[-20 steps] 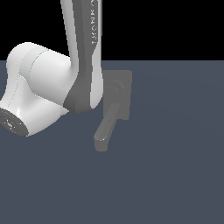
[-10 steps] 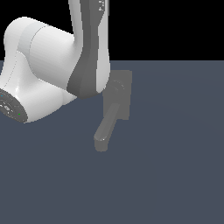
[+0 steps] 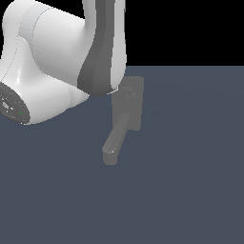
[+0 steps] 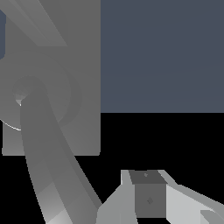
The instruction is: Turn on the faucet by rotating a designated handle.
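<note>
Since the earlier pictures the arm [image 3: 57, 62] has swung upward and slightly toward the exterior view's right; its white body now fills the upper left of the frame and its dark grey link hangs down over the top of the faucet. Beneath it the dark blue-grey surface [image 3: 190, 181] spreads across the lower two thirds of the exterior view. On that surface, a little left of centre, sits the faucet [image 3: 128, 112]: its flat base plate [image 3: 138, 102] lies at the upper centre, and the thick rounded spout [image 3: 116, 138] runs from the hub down and toward the lower left. In the wrist view a flat bar, probably the handle [image 4: 41, 24], slants across the upper left corner over the base plate, though I cannot be sure of it. One finger [image 4: 148, 197] of the tool shows low in the wrist view, just beside the spout's end; whether the tool stands apart or together I cannot tell.
</note>
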### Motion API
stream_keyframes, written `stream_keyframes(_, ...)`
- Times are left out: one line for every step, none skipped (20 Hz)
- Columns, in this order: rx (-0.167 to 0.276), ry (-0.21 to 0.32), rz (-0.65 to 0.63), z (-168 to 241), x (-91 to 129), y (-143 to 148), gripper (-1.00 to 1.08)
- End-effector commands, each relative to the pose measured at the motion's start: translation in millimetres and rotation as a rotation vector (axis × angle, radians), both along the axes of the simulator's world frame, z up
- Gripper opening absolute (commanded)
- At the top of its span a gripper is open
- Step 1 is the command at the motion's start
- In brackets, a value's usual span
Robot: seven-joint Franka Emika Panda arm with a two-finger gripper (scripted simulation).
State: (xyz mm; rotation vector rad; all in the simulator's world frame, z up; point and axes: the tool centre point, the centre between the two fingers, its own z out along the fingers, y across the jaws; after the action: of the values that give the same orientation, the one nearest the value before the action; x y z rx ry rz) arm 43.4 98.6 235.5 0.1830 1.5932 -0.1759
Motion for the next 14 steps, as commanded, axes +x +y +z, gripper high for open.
stream_keyframes(0.000, -0.018, -0.001, 14.6, 1.6, -5.6, -1.00)
stream_keyframes(0.000, -0.019, 0.000, 17.3, 1.2, -8.1, -1.00)
stream_keyframes(0.000, -0.020, 0.000, 20.0, 0.7, -10.6, -1.00)
stream_keyframes(0.000, -0.020, 0.000, 22.6, 0.3, -13.1, -1.00)
stream_keyframes(0.001, -0.021, 0.000, 25.3, -0.1, -15.6, -1.00)
stream_keyframes(0.001, -0.022, 0.000, 28.0, -0.5, -18.1, -1.00)
stream_keyframes(0.001, -0.023, 0.001, 30.8, -1.0, -20.5, -1.00)
stream_keyframes(0.001, -0.024, 0.001, 33.4, -1.4, -23.0, -1.00)
stream_keyframes(0.001, -0.025, 0.001, 36.2, -1.9, -25.5, -1.00)
stream_keyframes(0.001, -0.025, 0.001, 38.8, -2.3, -28.0, -1.00)
stream_keyframes(0.001, -0.026, 0.001, 41.6, -2.7, -30.5, -1.00)
stream_keyframes(0.001, -0.027, 0.002, 44.3, -3.1, -33.0, -1.00)
stream_keyframes(0.001, -0.028, 0.002, 47.1, -3.6, -35.5, -1.00)
stream_keyframes(0.002, -0.029, 0.002, 49.9, -4.1, -38.0, -1.00)
